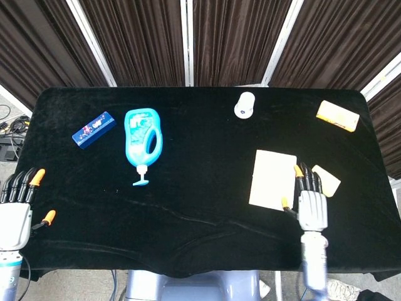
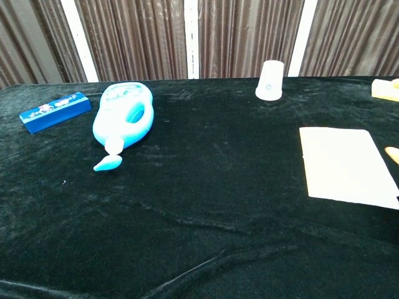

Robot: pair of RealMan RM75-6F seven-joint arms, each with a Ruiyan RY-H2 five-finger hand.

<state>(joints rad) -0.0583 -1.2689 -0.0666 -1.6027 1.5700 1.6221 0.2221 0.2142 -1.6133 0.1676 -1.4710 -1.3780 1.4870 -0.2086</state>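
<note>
A closed cream notebook [image 1: 272, 179] [image 2: 343, 163] lies flat on the black table at the right. My right hand [image 1: 311, 204] hovers just right of it, fingers spread, holding nothing; its fingertips partly cover a yellow sponge [image 1: 329, 179]. In the chest view only an orange fingertip [image 2: 393, 153] shows at the right edge. My left hand [image 1: 17, 210] rests off the table's front left corner, fingers apart and empty.
A blue spray bottle [image 1: 143, 141] [image 2: 123, 118] lies on its side left of centre, with a blue box [image 1: 93, 128] [image 2: 54, 110] further left. A white cup [image 1: 245, 104] [image 2: 270, 80] lies at the back, and a yellow packet [image 1: 338, 115] sits at the far right.
</note>
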